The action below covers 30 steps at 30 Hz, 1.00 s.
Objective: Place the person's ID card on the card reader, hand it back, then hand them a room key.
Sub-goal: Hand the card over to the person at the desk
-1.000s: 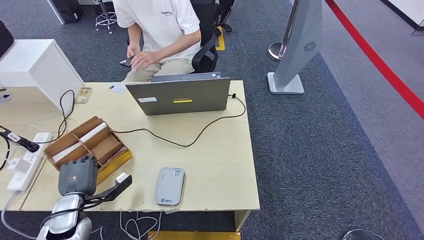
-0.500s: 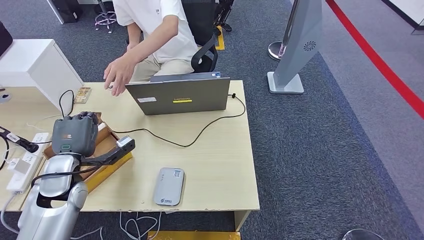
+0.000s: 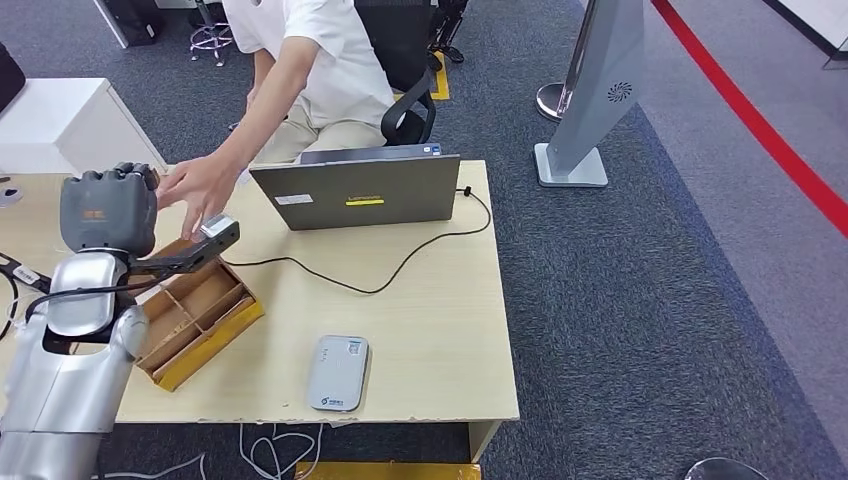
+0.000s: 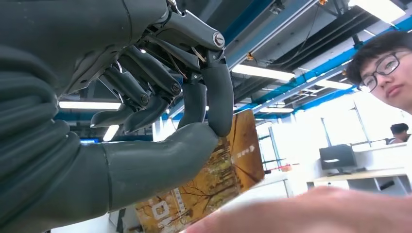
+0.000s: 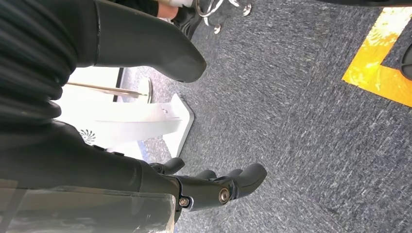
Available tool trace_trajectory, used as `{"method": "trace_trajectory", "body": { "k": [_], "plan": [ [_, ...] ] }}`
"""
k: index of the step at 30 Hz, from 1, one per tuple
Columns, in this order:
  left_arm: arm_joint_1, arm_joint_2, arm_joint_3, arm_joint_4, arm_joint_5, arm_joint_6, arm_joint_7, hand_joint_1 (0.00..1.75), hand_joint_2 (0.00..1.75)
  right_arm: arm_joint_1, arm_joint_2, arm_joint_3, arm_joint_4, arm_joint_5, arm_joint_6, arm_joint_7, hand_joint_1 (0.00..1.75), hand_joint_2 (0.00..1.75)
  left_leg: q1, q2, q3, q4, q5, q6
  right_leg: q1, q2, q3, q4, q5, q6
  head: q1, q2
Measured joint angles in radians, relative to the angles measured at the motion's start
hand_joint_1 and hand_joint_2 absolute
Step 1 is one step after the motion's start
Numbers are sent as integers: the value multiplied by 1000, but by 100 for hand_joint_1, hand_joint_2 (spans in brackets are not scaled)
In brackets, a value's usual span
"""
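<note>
Card (image 4: pixel 214 174) sits pinched between my left hand's (image 4: pixel 160 126) thumb and a dark fingertip (image 4: pixel 219 104), raised above the desk (image 3: pixel 420 300) toward the person's hand (image 3: pixel 200 185), which reaches in just beside it. I judge it a room key: printed face, thin, stiff, light, and slick enough to slide out of a pinch. My hold is on one end, so the far end stands free, and I reckon that is where the person should take it. I'd keep the pinch firm until I see their fingers on it. My right hand (image 5: pixel 214 187) hangs over the carpet, fingers loosely apart, holding nothing. The reader (image 3: pixel 338 372) lies bare near the desk's front edge, well apart from the card.
</note>
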Motion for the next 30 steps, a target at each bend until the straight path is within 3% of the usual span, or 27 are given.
{"method": "trace_trajectory", "body": {
  "k": [10,22,26,30],
  "plan": [
    [-100,25,0,178,-13,12,7,175,175,-2,0,0,0,9,16,15,0,175,0,0,0,0,0,0,0,0,0,0,0,0,0,0],
    [-177,40,0,281,-14,-4,37,175,175,-5,-1,-1,0,17,15,-19,0,175,0,1,0,0,0,0,0,1,0,0,1,0,0,0],
    [-214,51,0,290,-14,-38,36,0,175,-11,-2,-1,0,18,12,-39,0,175,0,1,0,0,0,0,0,2,0,0,1,1,0,0],
    [-230,61,0,290,-14,-71,26,0,175,-15,-1,-2,0,20,9,-52,0,175,0,1,0,0,0,0,0,1,0,0,1,1,0,0]
  ]
}}
